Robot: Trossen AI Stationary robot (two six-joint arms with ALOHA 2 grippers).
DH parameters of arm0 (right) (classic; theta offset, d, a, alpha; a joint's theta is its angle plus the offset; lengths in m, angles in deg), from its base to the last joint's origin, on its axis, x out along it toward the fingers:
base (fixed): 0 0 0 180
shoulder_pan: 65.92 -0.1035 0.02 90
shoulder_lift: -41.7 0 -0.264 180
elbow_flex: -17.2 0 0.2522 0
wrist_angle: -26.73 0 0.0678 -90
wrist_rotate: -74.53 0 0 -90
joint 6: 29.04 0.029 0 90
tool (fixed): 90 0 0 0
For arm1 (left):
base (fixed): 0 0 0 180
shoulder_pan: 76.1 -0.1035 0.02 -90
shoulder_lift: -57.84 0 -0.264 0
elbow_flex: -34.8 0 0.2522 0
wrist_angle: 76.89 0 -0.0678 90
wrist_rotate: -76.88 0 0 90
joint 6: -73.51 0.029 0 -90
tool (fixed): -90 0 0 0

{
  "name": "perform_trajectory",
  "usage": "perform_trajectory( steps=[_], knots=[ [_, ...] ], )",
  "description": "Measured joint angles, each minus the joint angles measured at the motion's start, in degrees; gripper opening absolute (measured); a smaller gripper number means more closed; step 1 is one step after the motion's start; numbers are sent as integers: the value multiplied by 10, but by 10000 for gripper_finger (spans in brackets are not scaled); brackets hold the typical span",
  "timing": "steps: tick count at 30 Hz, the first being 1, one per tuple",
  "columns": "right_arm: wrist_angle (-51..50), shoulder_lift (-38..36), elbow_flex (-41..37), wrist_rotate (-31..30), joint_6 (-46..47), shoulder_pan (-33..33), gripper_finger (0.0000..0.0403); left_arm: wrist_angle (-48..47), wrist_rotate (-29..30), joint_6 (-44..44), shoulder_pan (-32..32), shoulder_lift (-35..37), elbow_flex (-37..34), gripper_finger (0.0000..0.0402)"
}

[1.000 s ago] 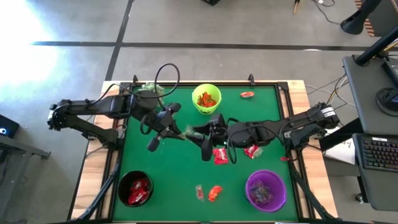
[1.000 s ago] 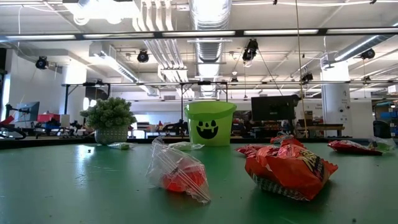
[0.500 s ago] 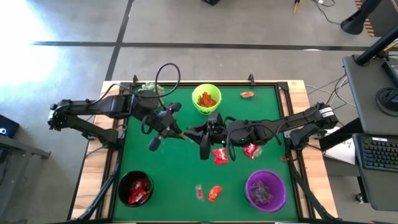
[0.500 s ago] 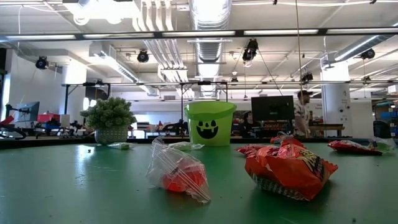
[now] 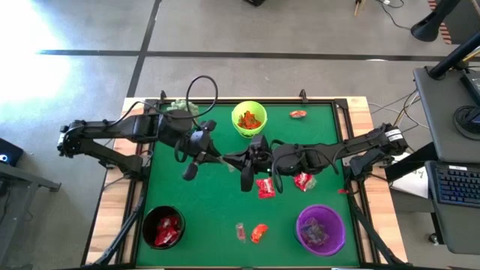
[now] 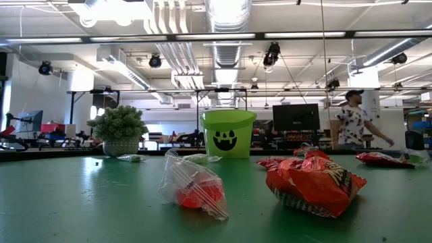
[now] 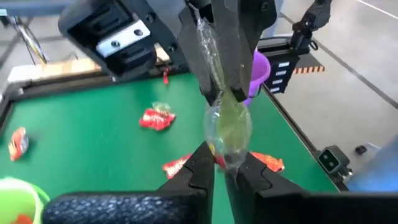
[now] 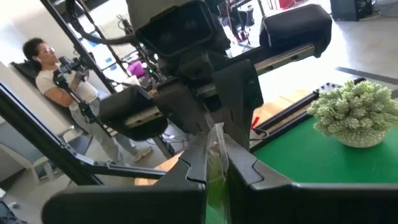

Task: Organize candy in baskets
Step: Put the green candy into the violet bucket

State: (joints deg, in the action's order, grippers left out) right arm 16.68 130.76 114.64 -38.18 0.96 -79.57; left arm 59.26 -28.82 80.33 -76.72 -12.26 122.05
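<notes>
Above the middle of the green table, a pale clear-greenish candy (image 7: 229,127) hangs between my two grippers, which meet tip to tip. My left gripper (image 5: 220,159) (image 7: 225,163) is shut on one end and my right gripper (image 5: 231,160) (image 8: 216,149) is shut on the other. The lime green basket (image 5: 249,120) stands at the far middle with orange candy in it. At the near left is the black basket (image 5: 163,227), holding red candy. The purple basket (image 5: 321,229) is at the near right. The low view shows neither gripper. My left gripper pinches the candy's near end (image 7: 227,157) between its two fingers, coming from the table's left and slanting slightly down. The candy's round body sticks out past the fingertips, lifted clear of the table. My right gripper pinches the wrapper's long twisted tail (image 7: 210,62) between its two fingers, coming level from the table's right. The fingers lie along the tail. The candy is clear of the table.
Loose candy lies on the table: red packs (image 5: 265,187) (image 5: 303,181) under the right arm, one (image 5: 298,114) at the far right, an orange one (image 5: 259,232) and a clear one (image 5: 240,231) near the front. A spiky plant (image 5: 180,107) stands far left. A person walks beyond the table.
My right gripper has shut its fingers on the free end of the candy that my left gripper holds. Both hands stay in place above the table's middle. In the room behind the table a person has walked into the low view.
</notes>
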Motion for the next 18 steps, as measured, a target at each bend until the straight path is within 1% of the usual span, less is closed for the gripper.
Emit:
perform_trajectory(
  steps=[3,9,13,18],
  knots=[
    [-25,-1,0,3,8,0,9,-39,3,-5,0,1,9,38],
    [-81,-9,0,-5,26,-1,9,-112,4,-11,0,2,57,88],
    [-172,-24,0,-9,75,-4,9,-189,7,13,0,3,93,108],
    [-296,-40,0,-9,148,-24,9,-264,6,19,0,3,113,114]
  ],
)
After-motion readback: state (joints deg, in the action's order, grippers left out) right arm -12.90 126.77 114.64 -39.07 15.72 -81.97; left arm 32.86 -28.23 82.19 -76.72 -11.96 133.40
